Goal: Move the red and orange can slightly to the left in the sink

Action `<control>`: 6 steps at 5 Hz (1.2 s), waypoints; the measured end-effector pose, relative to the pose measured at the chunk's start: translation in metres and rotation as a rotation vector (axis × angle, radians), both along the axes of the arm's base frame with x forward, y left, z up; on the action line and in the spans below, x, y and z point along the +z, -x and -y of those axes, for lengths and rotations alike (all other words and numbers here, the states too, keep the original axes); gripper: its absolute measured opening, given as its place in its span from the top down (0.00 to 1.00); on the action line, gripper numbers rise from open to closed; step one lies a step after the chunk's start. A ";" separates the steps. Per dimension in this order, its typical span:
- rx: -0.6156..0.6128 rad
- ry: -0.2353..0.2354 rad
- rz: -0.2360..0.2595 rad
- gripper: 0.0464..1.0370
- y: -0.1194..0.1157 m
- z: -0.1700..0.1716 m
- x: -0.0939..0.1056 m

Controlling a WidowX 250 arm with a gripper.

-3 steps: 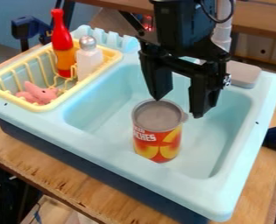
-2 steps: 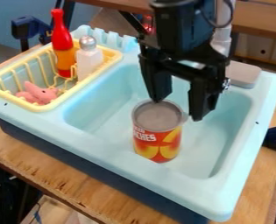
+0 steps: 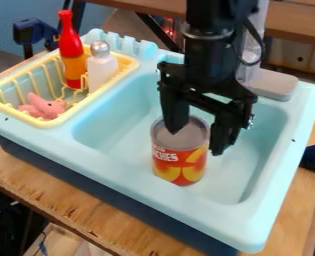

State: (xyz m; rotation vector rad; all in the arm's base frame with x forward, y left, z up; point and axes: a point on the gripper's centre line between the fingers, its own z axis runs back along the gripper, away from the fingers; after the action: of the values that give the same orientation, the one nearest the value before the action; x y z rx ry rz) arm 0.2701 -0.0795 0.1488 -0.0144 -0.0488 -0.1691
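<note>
My claw (image 3: 196,143) wide open, nothing in it, tips close by top of can (image 3: 180,167). Can upright inside sink (image 3: 119,170). Looks like lining-up step to me; next move needs one tip each side, then gentle squeeze.

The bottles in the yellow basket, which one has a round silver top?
The white bottle does. The red bottle beside it has a red top instead.

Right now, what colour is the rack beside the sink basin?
The rack is pale yellow, clearest in the camera view.
</note>
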 end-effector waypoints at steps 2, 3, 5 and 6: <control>0.006 -0.123 -0.079 0.04 -0.012 0.007 -0.012; 0.012 -0.198 -0.131 0.04 -0.016 0.013 -0.017; 0.021 -0.250 -0.155 0.04 -0.018 0.010 -0.020; 0.018 -0.266 -0.146 0.04 -0.020 0.007 -0.019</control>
State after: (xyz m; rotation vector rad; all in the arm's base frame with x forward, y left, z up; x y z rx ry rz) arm 0.2900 -0.0868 0.1293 0.2389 0.1192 -0.1554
